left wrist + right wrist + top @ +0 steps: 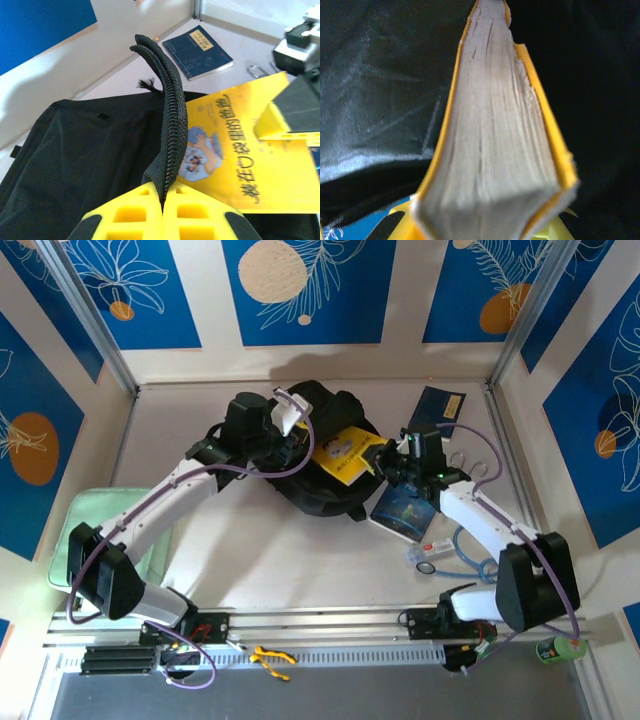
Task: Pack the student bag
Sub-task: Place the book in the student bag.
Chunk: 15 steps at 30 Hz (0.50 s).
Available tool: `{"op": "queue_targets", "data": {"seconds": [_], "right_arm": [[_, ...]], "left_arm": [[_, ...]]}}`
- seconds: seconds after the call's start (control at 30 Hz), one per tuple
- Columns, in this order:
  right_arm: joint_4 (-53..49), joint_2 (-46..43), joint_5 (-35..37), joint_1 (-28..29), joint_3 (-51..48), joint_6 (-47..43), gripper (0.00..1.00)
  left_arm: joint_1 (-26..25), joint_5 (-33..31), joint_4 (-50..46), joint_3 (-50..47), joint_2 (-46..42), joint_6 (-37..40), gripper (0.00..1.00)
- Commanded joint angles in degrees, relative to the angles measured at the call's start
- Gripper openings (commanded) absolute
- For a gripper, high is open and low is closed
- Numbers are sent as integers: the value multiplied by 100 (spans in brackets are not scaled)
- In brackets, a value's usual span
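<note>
Yellow left fingers (131, 216) tight on bag zip (172, 125)

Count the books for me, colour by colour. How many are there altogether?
Yellow book: 1
Dark navy book: 1
Bright blue book: 1
Total: 3 books

Your pale beige table (300, 560) carries a large black fabric backpack (330, 497) centrally. You have a dark blue paperback (440, 403) far right, a pale green flat pad (95, 515) left.
</note>
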Motion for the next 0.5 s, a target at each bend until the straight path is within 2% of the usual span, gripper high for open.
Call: {"op": "queue_targets", "data": {"seconds": [0.0, 0.2, 0.3, 0.37, 0.47], "right_arm": [[1366, 253, 143, 224, 100, 486, 7], [1984, 1052, 699, 622, 386, 607, 8], [2602, 1621, 568, 607, 581, 537, 8], [2981, 2023, 326, 614, 775, 521, 8], [3225, 2495, 337, 730, 977, 505, 8]], "left_arm": [[36, 372, 563, -100, -229, -7, 0], [42, 550, 545, -193, -245, 25, 0], [39, 654, 468, -178, -206, 51, 0], [45, 592, 325, -158, -177, 97, 0], [70, 425, 253, -253, -203, 142, 0]]}}
